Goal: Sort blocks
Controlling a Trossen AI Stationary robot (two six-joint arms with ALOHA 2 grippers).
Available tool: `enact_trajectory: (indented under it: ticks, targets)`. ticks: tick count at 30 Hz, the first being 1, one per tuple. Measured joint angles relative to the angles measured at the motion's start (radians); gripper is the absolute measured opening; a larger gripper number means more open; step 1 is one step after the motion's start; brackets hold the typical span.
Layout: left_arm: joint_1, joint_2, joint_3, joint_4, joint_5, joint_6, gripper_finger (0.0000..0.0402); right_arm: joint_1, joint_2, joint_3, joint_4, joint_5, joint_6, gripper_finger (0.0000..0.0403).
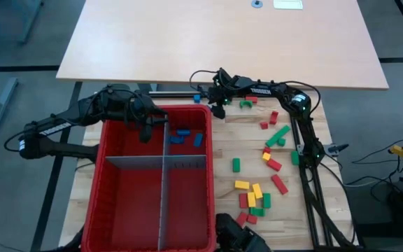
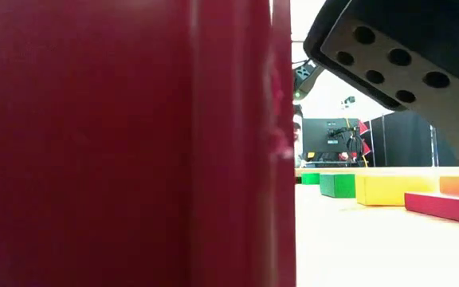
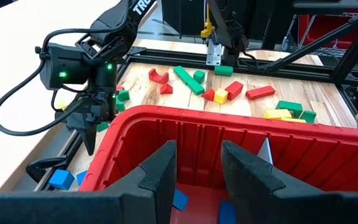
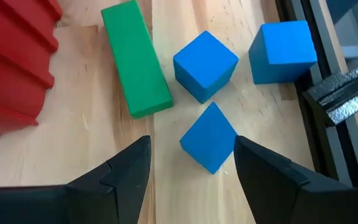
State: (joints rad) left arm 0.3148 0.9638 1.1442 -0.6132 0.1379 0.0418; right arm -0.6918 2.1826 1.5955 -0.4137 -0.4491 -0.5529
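Wood tabletop [image 1: 257, 150] carries red bin [image 1: 110, 210] on its left side, grey dividers [image 1: 163, 203] inside. Left gripper [image 3: 197, 171] hangs over bin's far compartment, jaws parted, empty; several blue blocks [image 1: 184, 136] lie below it. Right gripper [image 4: 191, 165] sits low at the bin's far corner, jaws wide around one blue cube [image 4: 208, 137], not touching. Mixed blocks [image 1: 268, 164] scattered right of bin.

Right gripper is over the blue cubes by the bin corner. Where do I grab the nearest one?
Take the nearest blue cube from straight above. It sits corner-on between the open right gripper fingers, so rotate the wrist until they close on two opposite flat faces. Another blue cube lies close beyond.
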Motion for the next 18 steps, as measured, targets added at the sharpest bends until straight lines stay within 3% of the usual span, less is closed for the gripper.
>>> enact_trajectory:
  ticks: [8, 18]
  targets:
    - [0.000, 0.000, 0.000, 0.000, 0.000, 0.000, 0.0114, 0.000, 0.000, 0.000, -0.005, -0.003, -0.094, 0.0192]
    - [0.000, 0.000, 0.000, 0.000, -0.039, -0.001, 0.0114, -0.003, -0.008, 0.000, -0.011, 0.005, -0.011, 0.0150]
